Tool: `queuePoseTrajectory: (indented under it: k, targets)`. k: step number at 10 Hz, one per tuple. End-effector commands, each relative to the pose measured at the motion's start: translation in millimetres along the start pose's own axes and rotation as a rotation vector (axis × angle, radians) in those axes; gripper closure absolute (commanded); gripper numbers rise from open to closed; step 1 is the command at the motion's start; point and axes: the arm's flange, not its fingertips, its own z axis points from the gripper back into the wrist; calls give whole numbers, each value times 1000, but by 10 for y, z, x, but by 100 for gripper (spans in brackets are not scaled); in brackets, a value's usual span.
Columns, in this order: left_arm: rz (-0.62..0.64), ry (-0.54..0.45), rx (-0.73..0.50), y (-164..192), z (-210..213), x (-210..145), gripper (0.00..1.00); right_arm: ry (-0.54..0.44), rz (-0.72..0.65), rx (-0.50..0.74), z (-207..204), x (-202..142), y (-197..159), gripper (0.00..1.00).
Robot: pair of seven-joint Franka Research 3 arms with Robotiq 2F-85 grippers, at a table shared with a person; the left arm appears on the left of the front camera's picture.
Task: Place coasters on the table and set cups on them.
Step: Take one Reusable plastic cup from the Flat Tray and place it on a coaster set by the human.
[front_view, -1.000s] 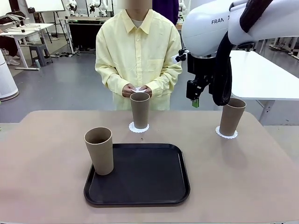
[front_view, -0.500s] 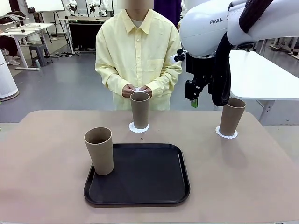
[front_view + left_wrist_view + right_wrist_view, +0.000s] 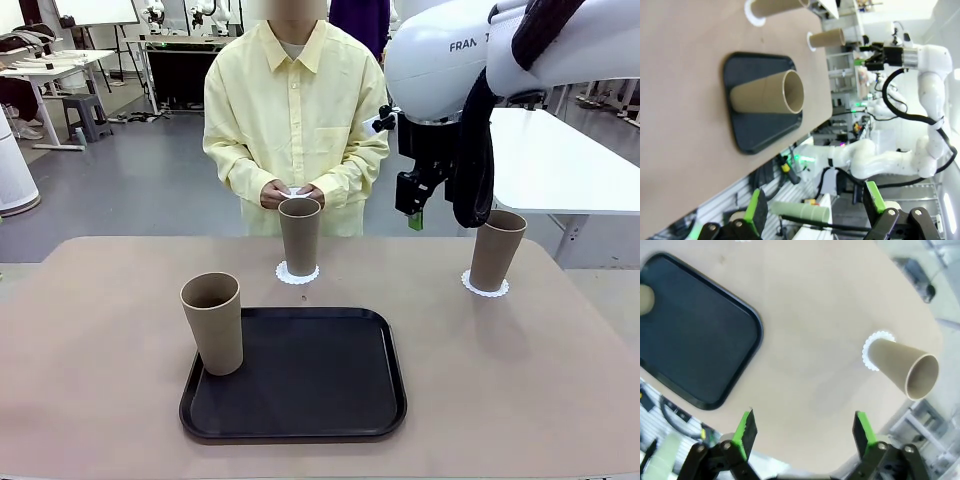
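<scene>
Right wrist view: right gripper (image 3: pixel 805 432) is hanging above the tabletop (image 3: pixel 810 305), jaws wide apart, holding nothing; left gripper (image 3: pixel 815 205) jaws likewise apart, empty.

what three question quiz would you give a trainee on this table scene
1. True or false: all three cups stand on coasters.
2. The left cup stands: A) on the black tray; B) on a coaster; C) in a gripper.
3. Fill in: the right gripper and left gripper are both ____.
Key: 1 false; 2 A; 3 open.
</scene>
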Motion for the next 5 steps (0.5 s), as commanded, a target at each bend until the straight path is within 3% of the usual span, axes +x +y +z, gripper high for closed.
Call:
queuePoseTrajectory:
  k: [1,3,5]
  targets:
    - [-9,-2,-9,-4,11,-7,0,-233,-204,303,50,-801,-675,0]
    - [-9,-2,-9,-4,11,-7,0,-389,-350,554,-20,-1374,-1368,0]
    - [-9,-2,-9,-4,11,-7,0,-472,-350,838,-143,-1844,-1845,0]
